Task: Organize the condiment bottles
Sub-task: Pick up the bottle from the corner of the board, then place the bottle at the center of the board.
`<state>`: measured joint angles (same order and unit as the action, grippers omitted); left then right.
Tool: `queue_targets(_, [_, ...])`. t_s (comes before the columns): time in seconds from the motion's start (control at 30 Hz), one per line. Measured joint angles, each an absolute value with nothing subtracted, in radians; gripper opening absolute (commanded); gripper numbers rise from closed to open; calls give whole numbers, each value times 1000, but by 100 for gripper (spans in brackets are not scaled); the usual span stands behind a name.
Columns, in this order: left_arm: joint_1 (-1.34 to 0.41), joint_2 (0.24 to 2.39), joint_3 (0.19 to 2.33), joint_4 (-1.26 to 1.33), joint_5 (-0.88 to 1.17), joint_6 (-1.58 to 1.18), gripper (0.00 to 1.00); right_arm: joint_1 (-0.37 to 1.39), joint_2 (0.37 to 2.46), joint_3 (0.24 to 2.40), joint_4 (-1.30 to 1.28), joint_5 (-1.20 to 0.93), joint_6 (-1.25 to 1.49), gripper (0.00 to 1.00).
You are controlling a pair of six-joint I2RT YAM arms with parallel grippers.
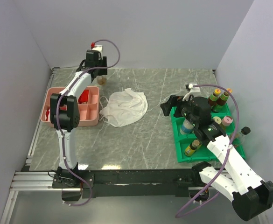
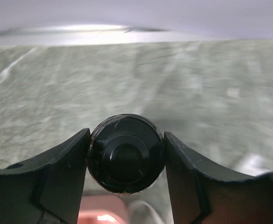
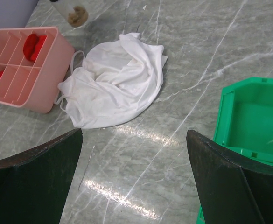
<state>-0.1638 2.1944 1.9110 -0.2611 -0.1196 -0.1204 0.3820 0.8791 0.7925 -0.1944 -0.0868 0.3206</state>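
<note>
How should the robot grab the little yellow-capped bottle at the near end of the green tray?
Probably by its cap and neck, coming straight down from above: the yellow-capped bottle stands upright in the green tray, whose walls cover its lower sides.

free: tabletop [image 1: 145, 135] centre-front | blocked: white cloth [image 1: 124, 108] beside pink tray [image 1: 90, 121]

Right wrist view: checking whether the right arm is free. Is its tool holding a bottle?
No, the right tool stands wide open, with only the table and white cloth showing in its gap.
</note>
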Motion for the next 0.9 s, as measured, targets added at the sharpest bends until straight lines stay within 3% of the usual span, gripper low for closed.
queue_targets(0.2, [-289,1993,1870,-287,-70,-133,1,382,881,793,-194,-80,321,100])
queue_targets(0.5, [-493,1551,1503,-221,-14,-179,1,382,879,804,-224,21,337,100])
queue_targets(0.9, [-804,1359,994,-136,-82,-278,2,382,759,799,-260,53,381,100])
